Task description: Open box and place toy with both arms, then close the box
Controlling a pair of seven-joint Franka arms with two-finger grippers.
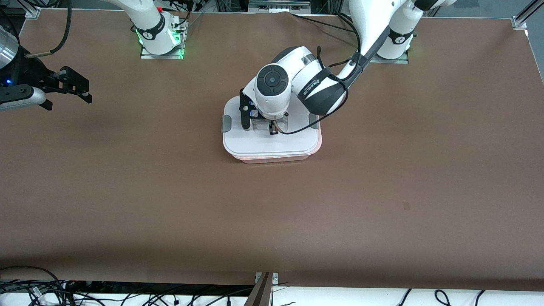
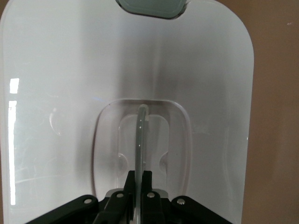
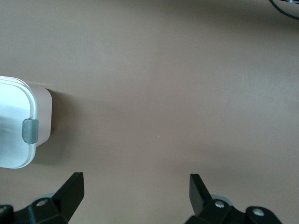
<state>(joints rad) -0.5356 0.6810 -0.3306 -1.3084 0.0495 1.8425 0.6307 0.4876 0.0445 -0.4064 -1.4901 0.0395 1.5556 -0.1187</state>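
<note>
The box, a pale pink tub under a white lid, sits on the brown worktop about midway between the two arms' ends and closer to the robots' bases than to the front camera. Its lid is on, with a grey clip on the side facing the right arm's end and another on the side facing the left arm's end. The left gripper reaches straight down onto the middle of the lid, and in the left wrist view its jaws are together, clamped on the thin upright handle that rises from the recess at the lid's centre. The left arm comes in from its base over the box, a black cable looping down beside the wrist onto the lid. The toy is not visible in any view. The right gripper waits in the air over bare worktop at the right arm's end, well apart from the box. Its jaws stand wide apart and hold nothing, as the right wrist view shows with its two fingers spread above the worktop and a corner of the box with one grey clip off to one side.
</note>
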